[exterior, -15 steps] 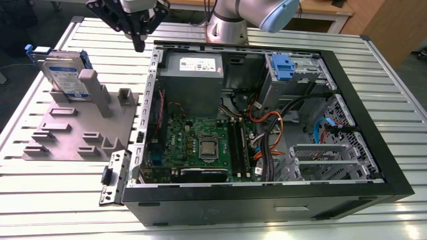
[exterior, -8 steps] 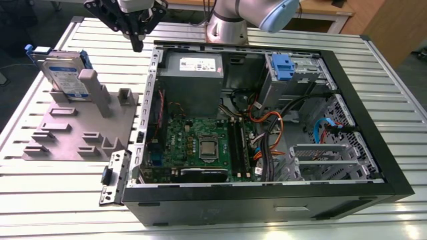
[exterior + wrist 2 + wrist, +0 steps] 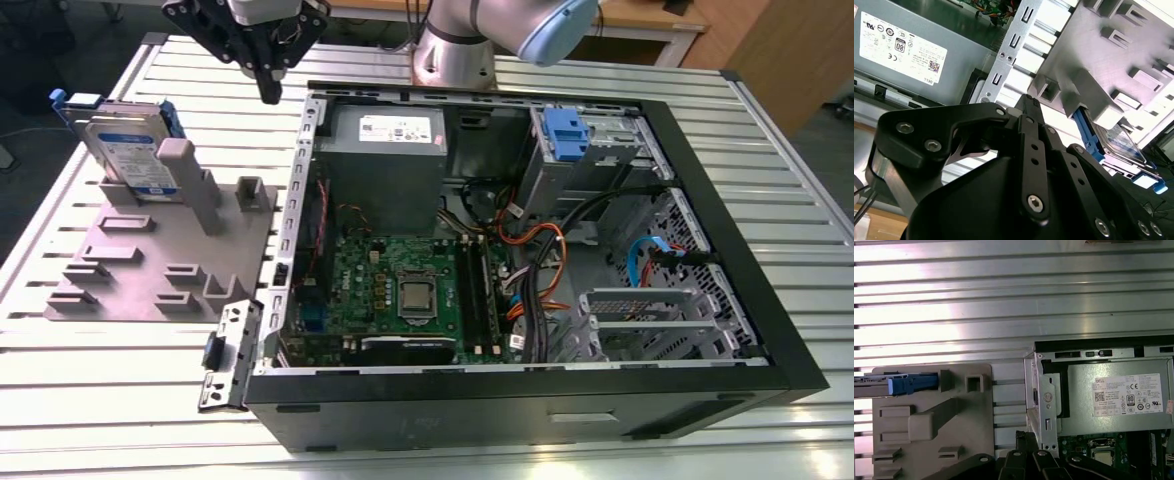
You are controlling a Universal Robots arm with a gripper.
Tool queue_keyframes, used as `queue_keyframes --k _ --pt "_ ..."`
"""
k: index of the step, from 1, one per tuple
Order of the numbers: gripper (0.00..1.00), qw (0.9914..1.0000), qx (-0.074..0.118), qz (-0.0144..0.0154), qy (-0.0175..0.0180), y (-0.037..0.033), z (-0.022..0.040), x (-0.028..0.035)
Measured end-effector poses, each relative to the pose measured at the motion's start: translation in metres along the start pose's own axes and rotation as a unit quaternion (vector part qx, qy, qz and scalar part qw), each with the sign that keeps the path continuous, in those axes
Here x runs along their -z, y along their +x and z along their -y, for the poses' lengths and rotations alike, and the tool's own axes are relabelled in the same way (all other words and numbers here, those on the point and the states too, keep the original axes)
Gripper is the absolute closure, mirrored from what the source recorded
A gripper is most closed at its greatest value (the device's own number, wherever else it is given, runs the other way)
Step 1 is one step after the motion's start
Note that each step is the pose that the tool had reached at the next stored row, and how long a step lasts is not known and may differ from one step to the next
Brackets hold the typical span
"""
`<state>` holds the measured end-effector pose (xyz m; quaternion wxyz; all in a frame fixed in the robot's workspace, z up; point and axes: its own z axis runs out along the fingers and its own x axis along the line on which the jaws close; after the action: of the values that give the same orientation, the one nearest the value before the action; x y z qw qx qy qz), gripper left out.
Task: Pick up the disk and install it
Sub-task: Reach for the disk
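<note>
**Pick-up stage: disk not yet grasped.** Nearest the exterior camera lies the open case (image 3: 534, 400) on the slatted table (image 3: 120, 400), its board (image 3: 354, 275) exposed. Just beside the case, on the exterior view's left, sits the grey fixture (image 3: 147, 255). The disk (image 3: 127, 150) stands on edge in a slot at the fixture's far end, well apart from the case. In the first wrist view its blue bracket (image 3: 911, 385) shows edge-on.

Farther back, the gripper (image 3: 271, 90) hangs above the gap between the fixture and the case's far corner, near the power supply (image 3: 387, 160), touching nothing. Its fingers appear pressed together and empty, though both wrist views catch them only obliquely.

Judged requirement for a clean pick-up: jaws spread wider than the disk's thin side, centred over its top edge and square to its faces. The lift should run straight along the slot so the bracket clears the fixture's posts.
</note>
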<state>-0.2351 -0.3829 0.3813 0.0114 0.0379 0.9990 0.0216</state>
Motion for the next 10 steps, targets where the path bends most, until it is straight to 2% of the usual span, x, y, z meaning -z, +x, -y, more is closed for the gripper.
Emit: queue_keyframes --k 10 --pt "0.89 1.0 0.0 0.0 0.0 0.0041 0.0002 -0.0001"
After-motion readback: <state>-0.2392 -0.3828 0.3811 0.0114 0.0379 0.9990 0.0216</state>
